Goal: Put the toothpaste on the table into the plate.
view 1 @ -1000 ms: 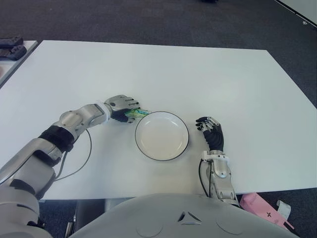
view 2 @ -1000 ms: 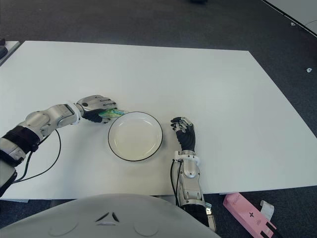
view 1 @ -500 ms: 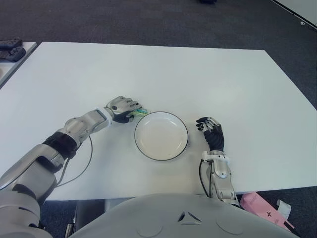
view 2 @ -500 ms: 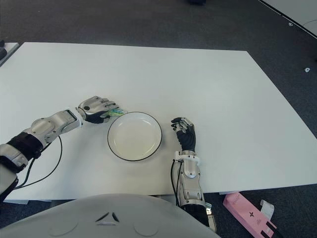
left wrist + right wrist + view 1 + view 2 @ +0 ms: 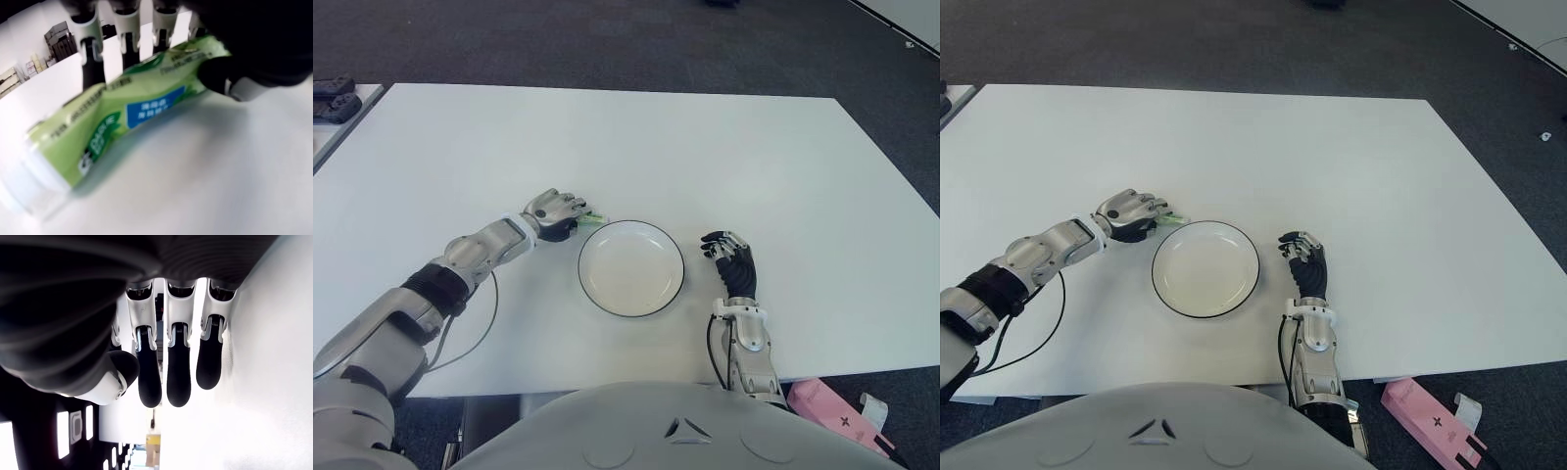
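1. Toothpaste (image 5: 132, 110): one green tube, blue label patch mid-body, small print along the edge, white cap at one end; body creased and slightly bent.
2. Left hand (image 5: 554, 212) is still closing around the tube; in the left wrist view the fingers (image 5: 90, 54) wrap over the far side and the thumb presses the near side.
3. Tube location: in the left hand, low over the table (image 5: 724, 147), just beside the plate's upper-left rim, outside the plate. The green tip (image 5: 590, 219) pokes out past the fingers toward the plate. Can't tell if it touches the table.
4. Plate (image 5: 590, 296): one, round, white with dark rim, near the table's front edge, between the two hands. Nothing in it.
5. Right hand (image 5: 731, 258): just right of the plate, fingers loosely curved, holding nothing; right wrist view shows its fingers (image 5: 178, 377) straight down, with nothing in them.
6. Counts: one tube, one plate, two hands.
7. Off the table: pink box (image 5: 827, 409) on the floor, front right.
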Motion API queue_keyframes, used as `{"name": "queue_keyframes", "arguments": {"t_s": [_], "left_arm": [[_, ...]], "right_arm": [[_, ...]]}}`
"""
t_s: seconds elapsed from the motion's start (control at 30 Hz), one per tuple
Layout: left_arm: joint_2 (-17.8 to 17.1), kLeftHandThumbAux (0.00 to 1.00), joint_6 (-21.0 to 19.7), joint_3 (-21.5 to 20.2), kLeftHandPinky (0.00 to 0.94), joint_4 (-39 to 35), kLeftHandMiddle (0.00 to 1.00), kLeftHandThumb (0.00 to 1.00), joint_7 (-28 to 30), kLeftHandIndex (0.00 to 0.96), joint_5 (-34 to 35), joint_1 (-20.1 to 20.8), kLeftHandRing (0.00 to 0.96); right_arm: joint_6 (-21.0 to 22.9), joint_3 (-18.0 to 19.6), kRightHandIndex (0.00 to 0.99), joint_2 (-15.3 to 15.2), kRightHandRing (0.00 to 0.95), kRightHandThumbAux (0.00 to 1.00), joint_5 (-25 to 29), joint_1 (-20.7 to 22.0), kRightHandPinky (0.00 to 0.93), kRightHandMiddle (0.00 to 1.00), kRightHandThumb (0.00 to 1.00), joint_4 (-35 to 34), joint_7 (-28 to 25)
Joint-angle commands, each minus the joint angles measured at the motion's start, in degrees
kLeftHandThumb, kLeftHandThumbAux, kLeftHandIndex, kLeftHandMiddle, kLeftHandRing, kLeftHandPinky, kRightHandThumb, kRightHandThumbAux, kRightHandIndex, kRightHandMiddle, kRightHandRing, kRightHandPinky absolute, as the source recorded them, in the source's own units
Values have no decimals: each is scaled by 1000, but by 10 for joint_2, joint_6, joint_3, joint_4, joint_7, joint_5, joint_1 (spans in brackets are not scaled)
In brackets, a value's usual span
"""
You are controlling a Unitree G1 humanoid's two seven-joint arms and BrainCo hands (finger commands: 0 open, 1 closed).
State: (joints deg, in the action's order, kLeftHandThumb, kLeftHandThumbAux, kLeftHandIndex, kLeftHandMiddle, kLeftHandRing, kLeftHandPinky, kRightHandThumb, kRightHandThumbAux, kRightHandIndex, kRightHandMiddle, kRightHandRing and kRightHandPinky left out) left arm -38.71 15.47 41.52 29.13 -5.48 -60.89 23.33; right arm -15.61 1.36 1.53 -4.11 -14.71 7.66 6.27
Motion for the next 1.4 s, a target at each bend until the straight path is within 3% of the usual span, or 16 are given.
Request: {"name": "queue_keyframes", "arguments": {"t_s": [0.03,0.13,0.27,0.57,0.77,1.1,1.4], "left_arm": [[4,580,5,45,652,42,596,739,-4,405,-38,-60,618],[9,654,4,49,797,62,729,740,-41,431,-43,-59,751],[14,686,3,51,865,78,812,742,-76,441,-44,-58,824],[23,699,4,46,880,100,873,744,-105,442,-22,-61,869],[31,700,13,16,880,102,879,744,-92,442,37,-70,872],[34,699,-13,-59,863,35,871,741,-58,442,120,-83,862],[37,699,-70,-138,861,-119,872,740,-44,442,149,-122,867]], "right_arm": [[16,3,425,1,477,728,4,-5,473,469,709,10,0],[13,4,426,2,483,728,6,-5,480,470,709,10,1],[7,4,426,2,483,728,6,-5,469,471,709,11,1],[19,3,425,1,472,728,6,-6,460,469,708,5,0],[21,4,426,0,480,729,2,-5,471,475,707,8,3],[14,3,426,1,481,729,-1,-1,471,476,709,16,7],[15,2,425,0,490,729,0,5,482,477,707,25,6]]}}
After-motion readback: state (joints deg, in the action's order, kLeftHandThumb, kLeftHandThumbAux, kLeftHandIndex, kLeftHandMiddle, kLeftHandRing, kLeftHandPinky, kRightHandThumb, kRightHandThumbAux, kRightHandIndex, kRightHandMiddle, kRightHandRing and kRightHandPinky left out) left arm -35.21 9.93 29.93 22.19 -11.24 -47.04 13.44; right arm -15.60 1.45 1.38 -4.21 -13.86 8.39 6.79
